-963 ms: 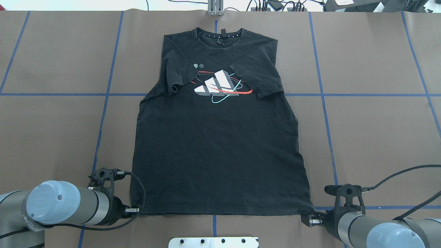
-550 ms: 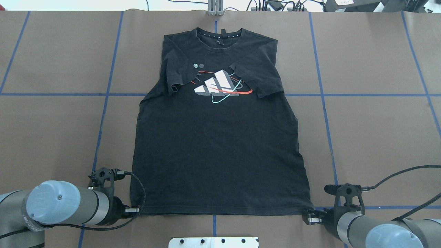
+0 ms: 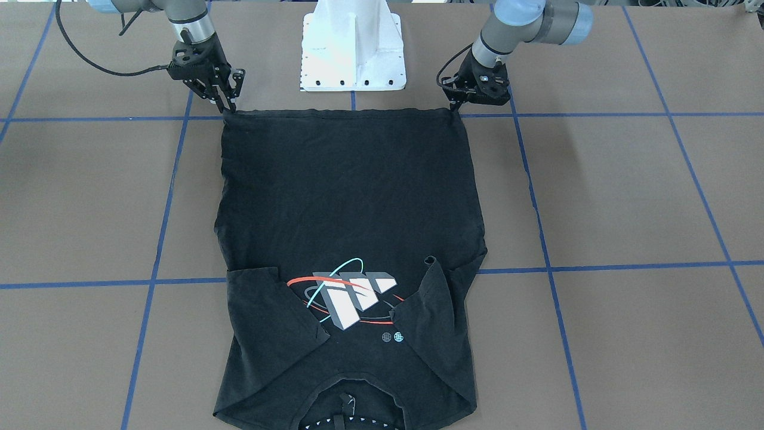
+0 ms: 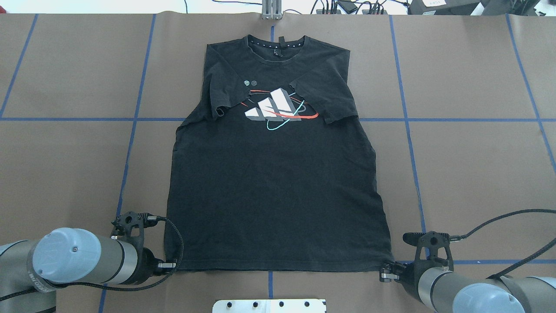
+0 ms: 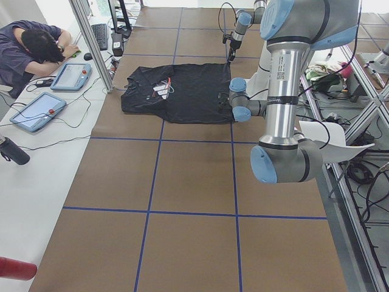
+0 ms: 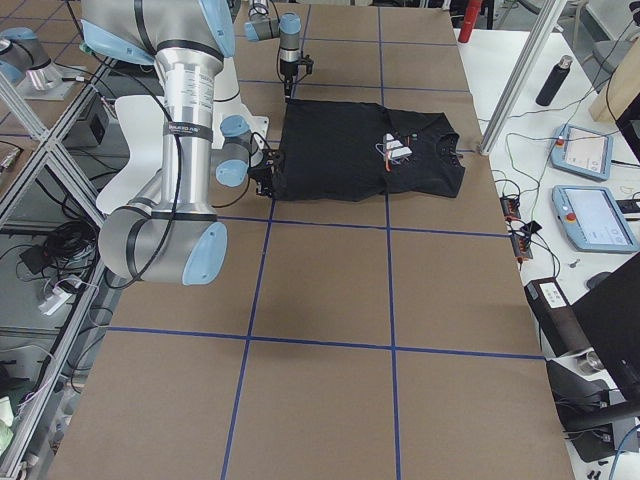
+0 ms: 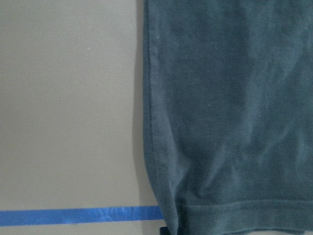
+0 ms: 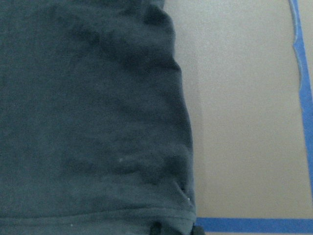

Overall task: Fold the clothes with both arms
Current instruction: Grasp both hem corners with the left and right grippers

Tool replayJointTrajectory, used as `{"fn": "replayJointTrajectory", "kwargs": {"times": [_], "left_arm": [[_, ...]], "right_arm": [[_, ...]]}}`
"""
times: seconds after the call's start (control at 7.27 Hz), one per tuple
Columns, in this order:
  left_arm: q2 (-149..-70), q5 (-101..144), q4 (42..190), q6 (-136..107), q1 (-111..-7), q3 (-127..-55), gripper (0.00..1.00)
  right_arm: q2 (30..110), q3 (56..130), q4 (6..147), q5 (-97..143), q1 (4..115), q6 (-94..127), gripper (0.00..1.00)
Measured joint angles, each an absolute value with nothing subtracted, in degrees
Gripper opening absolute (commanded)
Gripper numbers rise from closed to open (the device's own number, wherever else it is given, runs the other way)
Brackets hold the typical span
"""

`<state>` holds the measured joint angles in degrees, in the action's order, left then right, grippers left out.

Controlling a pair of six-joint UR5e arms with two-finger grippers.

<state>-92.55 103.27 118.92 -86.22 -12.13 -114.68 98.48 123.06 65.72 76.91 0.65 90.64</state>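
Judged step: taking the hem for the lengthwise fold. The left hand point(image 4: 168, 264) and right hand point(image 4: 385, 274) each touch a hem corner of the black short-sleeved cloth T-shirt point(image 4: 273, 195), which lies flat on the brown desk point(image 4: 478, 174) ahead of them; the left is shut, the right still closing. Next: secure both pinches, then lift evenly and carry the hem forward.

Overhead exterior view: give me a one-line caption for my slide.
Left gripper and right gripper at the near hem corners of a black T-shirt lying logo-up, sleeves folded inward.
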Motion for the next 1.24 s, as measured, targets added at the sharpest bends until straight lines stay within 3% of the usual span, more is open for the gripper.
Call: {"fn": "replayJointTrajectory", "kwargs": {"times": [0.55, 0.69, 0.83, 1.24], "left_arm": [[-92.57, 103.27, 118.92, -86.22, -12.13, -114.78, 0.0], [-92.61, 103.27, 118.92, -86.22, -12.13, -114.78, 0.0], [-92.62, 103.27, 118.92, -86.22, -12.13, -114.78, 0.0], [-92.64, 103.33, 118.92, -86.24, -12.13, -114.97, 0.0]], "right_arm": [[98.29, 123.2, 66.0, 76.9, 1.0, 90.72, 0.27], [98.28, 123.21, 66.01, 76.9, 1.08, 90.71, 0.19], [98.27, 123.15, 66.01, 76.9, 1.11, 90.7, 0.0], [98.26, 123.17, 66.03, 76.94, 1.24, 90.72, 0.0]]}}
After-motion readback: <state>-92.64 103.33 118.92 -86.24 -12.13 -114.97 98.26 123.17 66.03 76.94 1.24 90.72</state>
